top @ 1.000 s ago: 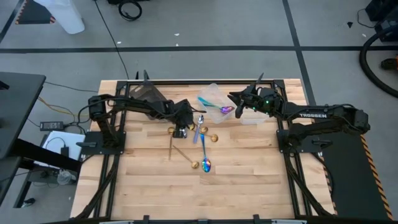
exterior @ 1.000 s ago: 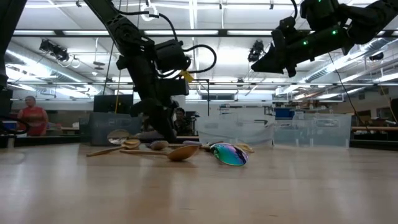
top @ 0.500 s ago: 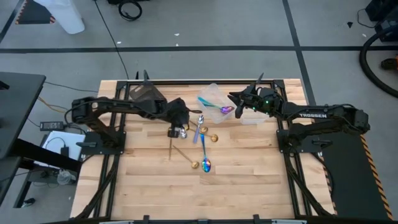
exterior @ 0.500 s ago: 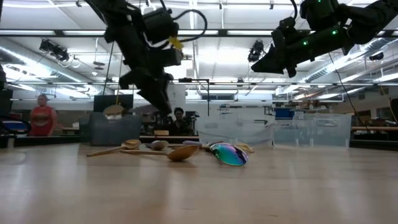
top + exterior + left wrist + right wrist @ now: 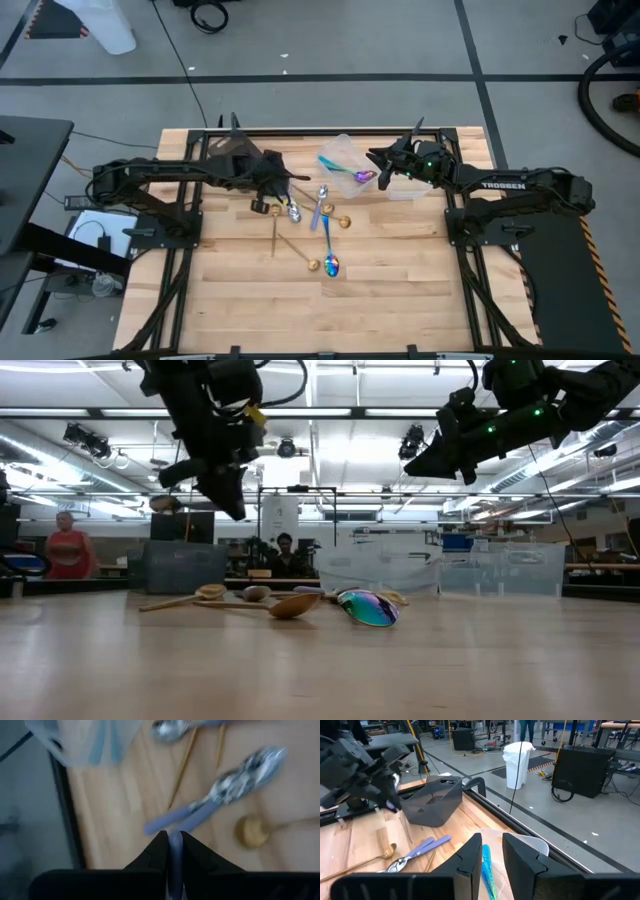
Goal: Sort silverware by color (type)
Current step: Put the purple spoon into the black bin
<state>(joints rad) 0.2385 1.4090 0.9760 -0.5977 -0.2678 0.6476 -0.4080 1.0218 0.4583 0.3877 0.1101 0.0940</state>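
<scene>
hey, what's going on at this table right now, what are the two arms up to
Two robot arms are sorting spoons by finish. The left end effector, lifted above the table beside the dark tub, is closed on a silver spoon. The right end effector is empty above an iridescent spoon in a clear tub. Gold spoons, another iridescent spoon and silver spoons lie loose mid-table.

Three tubs are counted on the bench (image 5: 420, 300): one dark tub (image 5: 232, 152) and two clear tubs (image 5: 345, 152). At least three gold spoons (image 5: 334, 221) and two iridescent spoons (image 5: 331, 262) are seen
</scene>
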